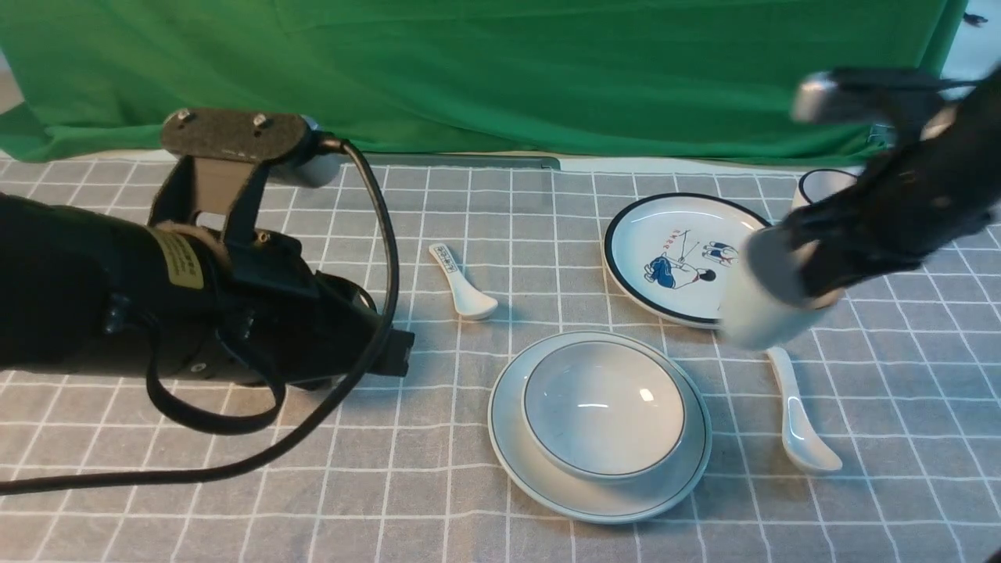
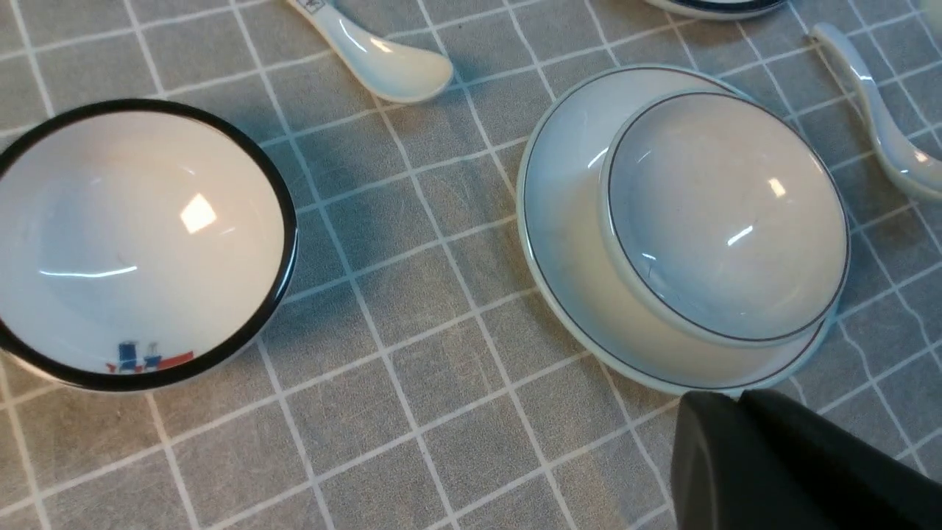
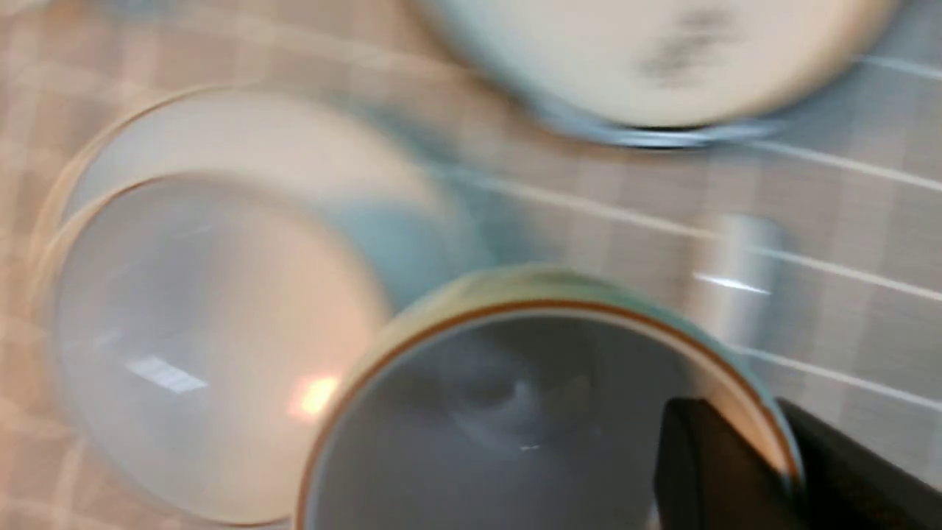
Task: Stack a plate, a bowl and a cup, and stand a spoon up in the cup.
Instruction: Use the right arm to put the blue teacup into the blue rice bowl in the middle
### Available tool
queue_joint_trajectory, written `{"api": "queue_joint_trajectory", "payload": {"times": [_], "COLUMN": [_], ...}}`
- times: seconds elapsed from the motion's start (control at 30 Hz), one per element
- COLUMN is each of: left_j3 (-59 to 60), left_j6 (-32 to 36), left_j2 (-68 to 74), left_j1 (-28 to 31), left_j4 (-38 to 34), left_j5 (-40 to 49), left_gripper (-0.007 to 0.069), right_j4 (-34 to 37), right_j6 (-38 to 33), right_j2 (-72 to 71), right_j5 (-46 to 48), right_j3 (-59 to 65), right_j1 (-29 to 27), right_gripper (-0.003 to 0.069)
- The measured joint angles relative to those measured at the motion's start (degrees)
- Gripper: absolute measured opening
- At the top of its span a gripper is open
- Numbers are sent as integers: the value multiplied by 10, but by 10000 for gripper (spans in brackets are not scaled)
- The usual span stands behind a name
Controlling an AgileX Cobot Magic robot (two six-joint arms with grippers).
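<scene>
Our right gripper [image 1: 809,274] reaches in tilted from the right. One finger is inside the cup [image 1: 755,313] and clamped on its wall, so the cup hangs tilted above the cloth; the right wrist view is blurred. Below it, toward our left arm, the bowl [image 1: 602,407] sits in the plate [image 1: 539,469], and the spoon [image 1: 801,426] lies just under the held cup. Behind the cup lies the cartoon plate [image 1: 665,234], with a black-rimmed cup [image 1: 825,184] behind our arm. Our left gripper [image 2: 736,403] is closed and empty just beside the plate, with a black-rimmed bowl [image 2: 140,243] and a short printed spoon [image 2: 383,59] near it. Everything rests on a grey checked tablecloth [image 1: 235,500] before a green backdrop [image 1: 469,70].
</scene>
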Motion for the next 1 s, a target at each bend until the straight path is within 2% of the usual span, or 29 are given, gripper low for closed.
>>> {"api": "queue_joint_trajectory", "payload": {"times": [0.17,0.33,0.57,0.67,0.77,0.8,0.83,1.0], "left_j3": [0,0,3,3,3,3,3,3], "left_j6": [0,0,0,0,0,0,0,0], "left_j2": [0,0,0,0,0,0,0,0], "left_j1": [0,0,0,0,0,0,0,0], "left_j4": [1,2,2,2,2,2,2,2], "left_j5": [2,2,2,2,2,2,2,2], "left_gripper": [8,8,8,8,8,8,8,8], "right_j4": [3,3,1,0,0,0,0,-5], "right_j6": [6,19,24,24,24,24,24,21], "right_j2": [53,100,127,130,130,130,130,130], "right_j5": [-17,-17,-16,-17,-17,-18,-19,-16], "right_j3": [-23,-47,-50,-50,-51,-51,-51,-52], "right_j1": [86,109,112,114,121,121,125,127], "right_gripper": [84,84,84,106,179,184,223,259]}}
